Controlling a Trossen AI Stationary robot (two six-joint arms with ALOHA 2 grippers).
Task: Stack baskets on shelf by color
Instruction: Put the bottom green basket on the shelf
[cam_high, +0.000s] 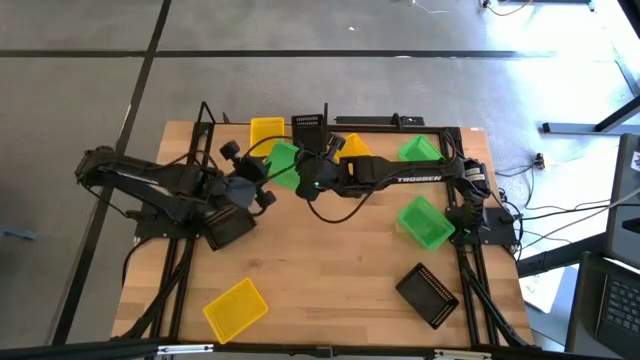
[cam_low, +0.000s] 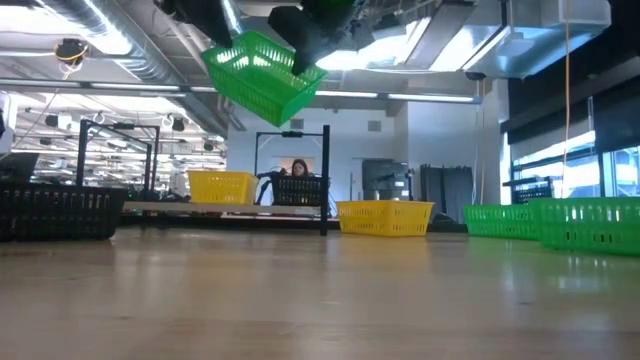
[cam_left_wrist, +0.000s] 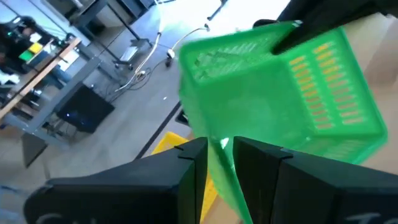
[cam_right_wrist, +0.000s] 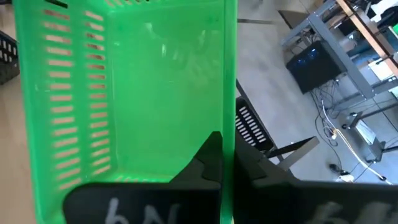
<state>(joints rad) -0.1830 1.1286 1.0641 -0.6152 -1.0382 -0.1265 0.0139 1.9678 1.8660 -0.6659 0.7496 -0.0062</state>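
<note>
A green basket (cam_high: 284, 160) hangs tilted high above the table's far middle (cam_low: 262, 72), between both arms. My left gripper (cam_high: 267, 174) comes at it from the left and my right gripper (cam_high: 309, 173) from the right, and only the right is shut on it. The shelf (cam_high: 400, 122) runs along the far edge. On it or by it sit a yellow basket (cam_high: 267, 130), a black basket (cam_high: 308, 125), another yellow basket (cam_high: 353, 148) and a green basket (cam_high: 420, 150). My left gripper is part open around a thin green edge of the basket's wall (cam_left_wrist: 219, 149), coming from the table's left and slanting a little down. The basket is clear of the table and tilted. My right gripper holds one side wall at its rim (cam_right_wrist: 229, 118), with one finger (cam_right_wrist: 210, 155) inside the basket and the other outside. It reaches in from the table's right, slanting down, and the basket hangs lifted and tilted.
Loose on the table lie a green basket (cam_high: 425, 222) at the right, a black basket (cam_high: 428, 295) near right, a yellow basket (cam_high: 235, 308) near left and a black basket (cam_high: 228, 228) under the left arm. Black frame posts stand along both sides.
</note>
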